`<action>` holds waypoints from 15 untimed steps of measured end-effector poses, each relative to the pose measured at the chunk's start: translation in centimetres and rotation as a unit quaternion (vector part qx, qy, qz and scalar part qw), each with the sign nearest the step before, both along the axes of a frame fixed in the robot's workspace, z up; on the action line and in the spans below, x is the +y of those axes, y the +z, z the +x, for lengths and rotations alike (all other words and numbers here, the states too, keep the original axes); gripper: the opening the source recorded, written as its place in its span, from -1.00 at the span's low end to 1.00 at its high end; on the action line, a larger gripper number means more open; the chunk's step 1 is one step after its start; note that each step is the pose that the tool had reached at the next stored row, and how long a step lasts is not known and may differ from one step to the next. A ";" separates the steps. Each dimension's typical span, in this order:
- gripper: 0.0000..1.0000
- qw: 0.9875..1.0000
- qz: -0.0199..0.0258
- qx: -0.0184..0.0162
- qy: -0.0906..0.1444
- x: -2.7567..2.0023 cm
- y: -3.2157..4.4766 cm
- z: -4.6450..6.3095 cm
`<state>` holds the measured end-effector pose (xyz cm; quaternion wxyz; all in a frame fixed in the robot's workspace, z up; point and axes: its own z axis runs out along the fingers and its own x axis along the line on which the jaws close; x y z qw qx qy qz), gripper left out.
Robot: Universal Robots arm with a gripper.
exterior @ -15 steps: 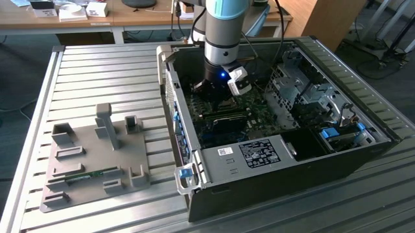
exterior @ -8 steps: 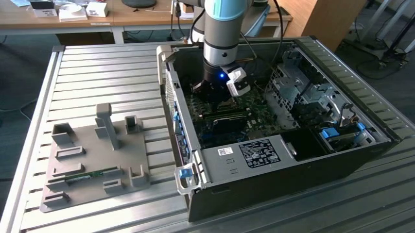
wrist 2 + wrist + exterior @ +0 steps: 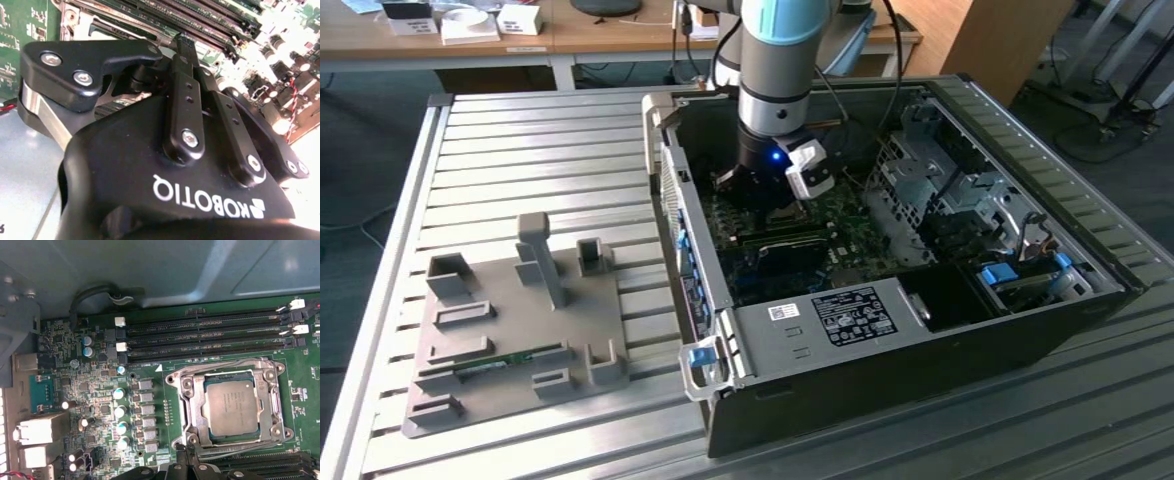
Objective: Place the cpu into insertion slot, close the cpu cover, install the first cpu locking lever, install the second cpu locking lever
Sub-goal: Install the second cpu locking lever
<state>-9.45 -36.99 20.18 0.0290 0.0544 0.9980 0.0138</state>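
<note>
While a grey fixture plate [image 3: 520, 340] with upright pegs lies toward the bench's [image 3: 560, 140] edge at the exterior view's left, the open black computer case [image 3: 907, 340] takes up the middle and the exterior view's right of that slatted bench. The arm [image 3: 781, 70] reaches straight down into the case, and its gripper [image 3: 767, 205] hangs low over the dark green motherboard [image 3: 100, 390]. In the first wrist view the cpu [image 3: 232, 407] sits flat in the insertion slot [image 3: 210, 437], and the cpu cover [image 3: 187, 405] lies down around it, the chip's silvery top showing through the cover's window. Long black memory slots [image 3: 210, 335] run along the board just beside the socket. In the second wrist view the gripper's black fingers [image 3: 186, 95] point down at the board, shut close together.
</note>
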 end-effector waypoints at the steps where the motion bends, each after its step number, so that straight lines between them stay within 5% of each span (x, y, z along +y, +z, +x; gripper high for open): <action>1: -0.79 1.000 0.001 0.000 0.000 -0.01 -0.01 0.0; 15: -0.79 1.000 0.007 0.000 0.000 -0.01 -0.27 -0.8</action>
